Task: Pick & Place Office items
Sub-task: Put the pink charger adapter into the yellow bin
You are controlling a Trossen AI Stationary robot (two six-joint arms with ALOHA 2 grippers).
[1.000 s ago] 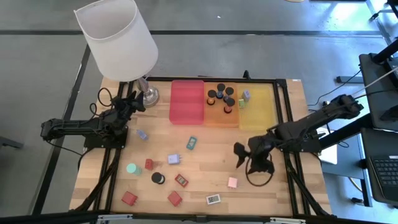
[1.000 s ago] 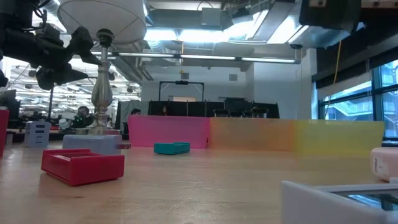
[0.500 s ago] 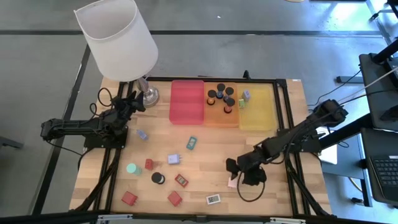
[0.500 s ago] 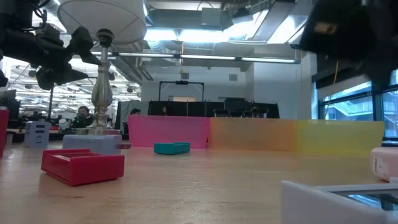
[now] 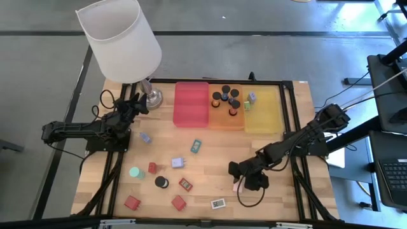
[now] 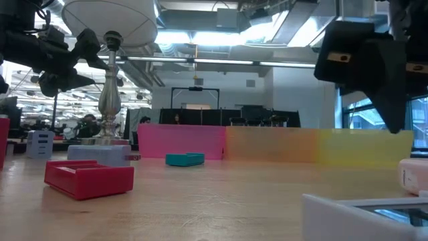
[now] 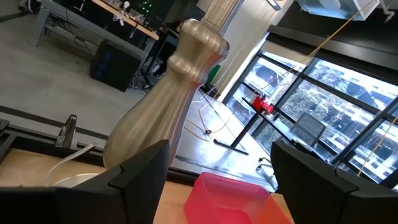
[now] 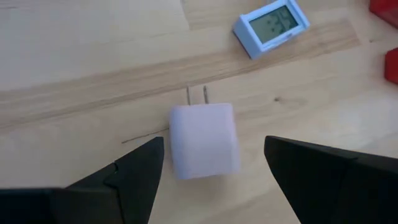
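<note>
Pink cube (image 8: 204, 139) (two prongs), flat on wood, near blue clock (image 8: 272, 25).

Wooden table (image 5: 216, 162) bears 3 trays (image 5: 227, 109); a lamp (image 5: 152, 97); perhaps 11 loose office items (image 5: 177, 163).

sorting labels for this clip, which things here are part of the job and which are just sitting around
Job:
- pink cube, between the open right gripper fingers
- black cylinders in the orange tray
- red blocks
- teal block

Just around:
- lamp
- red tray
- yellow tray
</note>
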